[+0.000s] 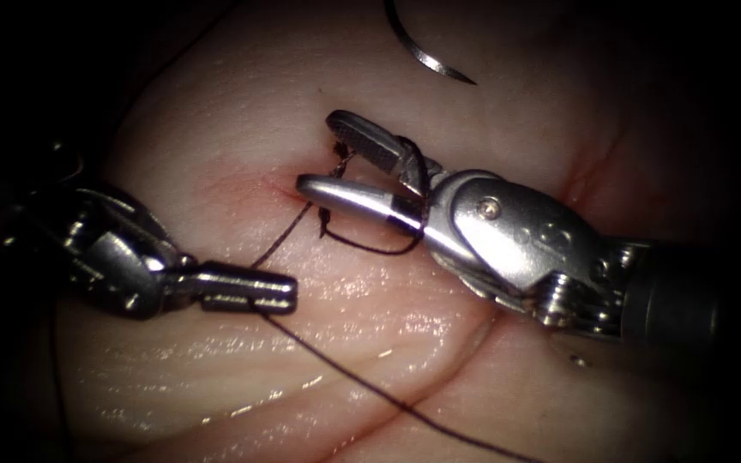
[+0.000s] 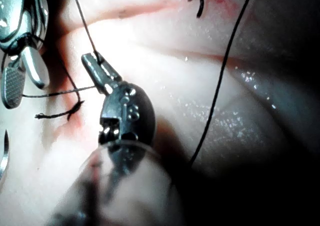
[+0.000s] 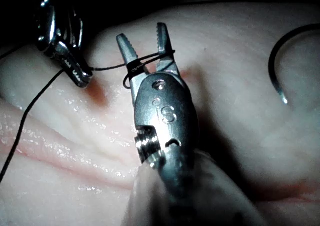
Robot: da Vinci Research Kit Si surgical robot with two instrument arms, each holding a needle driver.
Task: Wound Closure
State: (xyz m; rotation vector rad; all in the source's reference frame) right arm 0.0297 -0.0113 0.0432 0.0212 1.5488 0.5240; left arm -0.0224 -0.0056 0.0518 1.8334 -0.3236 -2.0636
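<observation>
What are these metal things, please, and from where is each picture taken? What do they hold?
They are two tools of a surgical practice robot, working on pork belly, the tissue. One picture looks from above; two come from cameras near each arm's wrist. The left tool has its fingers shut on the thread. The right tool has open fingers with thread looped around them, holding nothing. The curved needle lies free on the tissue, beyond the cut.
</observation>
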